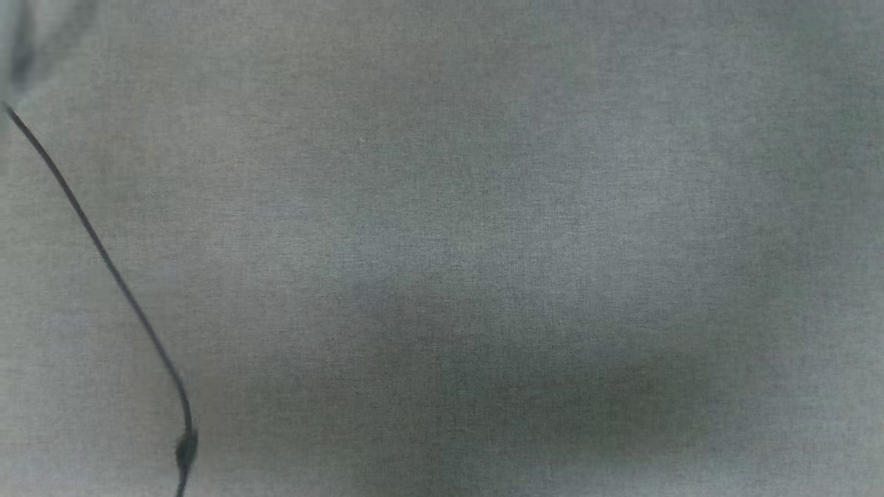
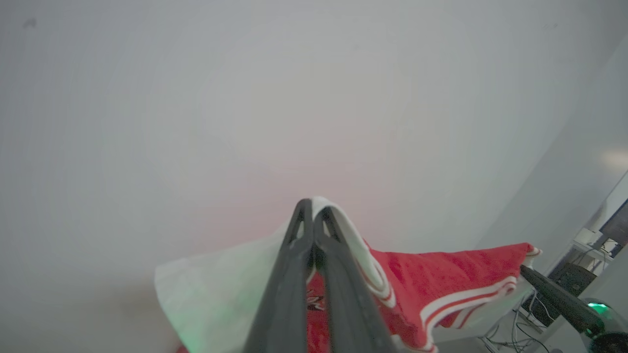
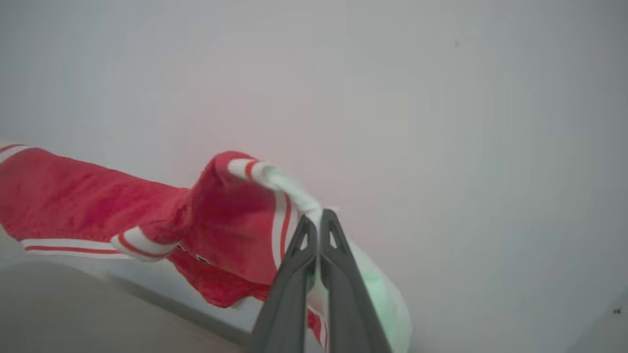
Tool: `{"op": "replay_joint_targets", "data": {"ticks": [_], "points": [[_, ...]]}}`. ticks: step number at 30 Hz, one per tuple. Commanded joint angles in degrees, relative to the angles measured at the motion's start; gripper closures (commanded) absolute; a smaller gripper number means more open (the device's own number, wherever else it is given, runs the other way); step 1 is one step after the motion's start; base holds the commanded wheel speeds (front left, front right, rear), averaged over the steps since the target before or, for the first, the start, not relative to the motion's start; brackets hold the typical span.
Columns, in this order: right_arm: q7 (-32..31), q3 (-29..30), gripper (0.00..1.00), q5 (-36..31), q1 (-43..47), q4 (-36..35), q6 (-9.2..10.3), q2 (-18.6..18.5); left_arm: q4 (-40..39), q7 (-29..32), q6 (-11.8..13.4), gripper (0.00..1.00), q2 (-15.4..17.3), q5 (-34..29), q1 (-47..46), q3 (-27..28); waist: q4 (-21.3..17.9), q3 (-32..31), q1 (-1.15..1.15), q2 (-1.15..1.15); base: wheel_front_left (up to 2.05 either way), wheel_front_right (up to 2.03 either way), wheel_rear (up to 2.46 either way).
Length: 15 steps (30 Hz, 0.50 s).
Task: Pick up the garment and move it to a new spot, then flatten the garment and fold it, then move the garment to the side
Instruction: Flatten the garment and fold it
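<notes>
Left gripper (image 2: 312, 208): jaws pressed together with no gap at the tips, pinching a fold of white sleeve cloth. Red-and-white striped trim ran down just right of the fingers.
Right gripper (image 3: 319, 215): jaws likewise closed tight, nipping white cloth where a striped edge curled over the tips. Pale sleeve fabric hung below and to the right of the fingers in the right wrist view.
Garment (image 2: 441, 274): held in the air, strung between the two grippers and resting on nothing visible. The red body sagged between them, the striped hem band along its lower edge. A scrap of dark print showed beside the left fingers, too little to read. In the right wrist view the red body (image 3: 73, 196) stretched away to that view's left.
Far corner, left wrist view: a dark finger met the garment's far red corner at lower right, with a green light (image 2: 596, 308) behind it.
Backdrop: plain pale wall (image 2: 196, 98) behind the cloth in both wrist views.
Head view: a grey woven surface (image 1: 483, 241), close and soft in focus; what it was could not be told. A thin dark cable (image 1: 103, 255) curved down the left side.
</notes>
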State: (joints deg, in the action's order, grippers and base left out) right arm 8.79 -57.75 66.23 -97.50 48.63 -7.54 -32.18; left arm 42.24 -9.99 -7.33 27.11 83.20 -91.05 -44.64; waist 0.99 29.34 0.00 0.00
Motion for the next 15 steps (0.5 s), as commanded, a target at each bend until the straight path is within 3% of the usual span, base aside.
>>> {"op": "replay_joint_targets", "data": {"ticks": [1, 10, 15], "points": [[-0.8, -0.7, 1.00, 1.4, 2.9, -1.9, 0.10, -2.0, -3.2, 1.2, -0.2, 1.00, 1.6, 0.8, 3.6, -1.1, 0.3, -0.6, 0.00, 0.00, 0.00, 0.00, 0.00], [-8.2, -6.0, 1.00, 12.8, 25.0, -22.1, 0.09, -16.0, -28.3, 4.7, -0.2, 1.00, 14.0, 7.3, 32.6, -7.7, -0.1, -4.4, 0.00, 0.00, 0.00, 0.00, 0.00], [-9.8, -7.9, 1.00, 16.1, 33.0, -30.5, 0.08, -23.0, -37.5, 4.6, -0.2, 1.00, 19.8, 9.2, 42.3, -9.2, -0.1, -6.9, 0.00, 0.00, 0.00, 0.00, 0.00]]}}
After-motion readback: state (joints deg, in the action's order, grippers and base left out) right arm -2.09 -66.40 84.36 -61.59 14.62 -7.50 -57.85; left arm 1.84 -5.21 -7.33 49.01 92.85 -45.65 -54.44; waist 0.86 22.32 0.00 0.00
